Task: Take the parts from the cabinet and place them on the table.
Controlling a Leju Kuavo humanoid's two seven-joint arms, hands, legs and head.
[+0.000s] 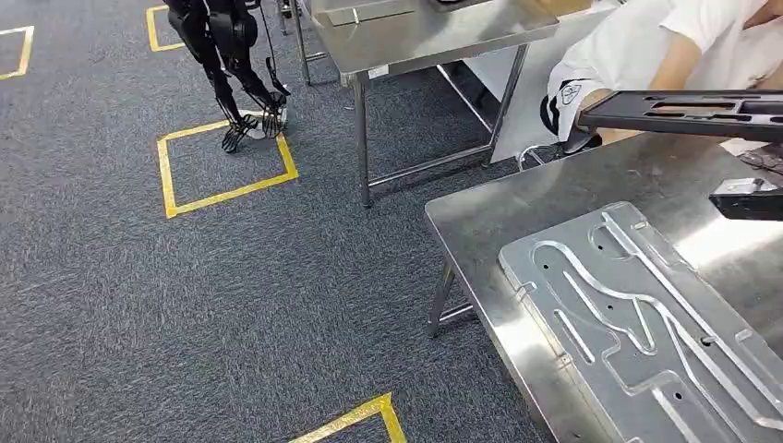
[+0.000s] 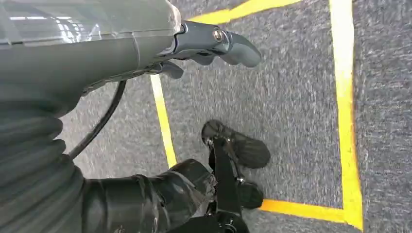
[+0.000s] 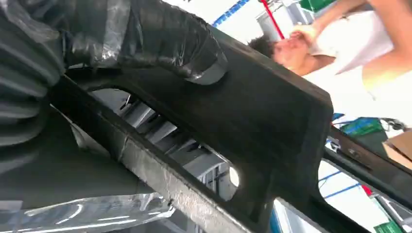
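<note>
Right hand (image 3: 145,43) grips the black part (image 3: 262,126).

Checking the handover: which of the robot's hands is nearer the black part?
Right. The right hand grips the black part itself; the left hand hangs down over the carpet, holding nothing.

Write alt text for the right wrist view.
The right hand, wrapped in clear film, grips a flat black part with long cut-out slots, held in the air close to the camera. Beyond its far edge is a person in a white shirt, blurred, against a bright background.
</note>
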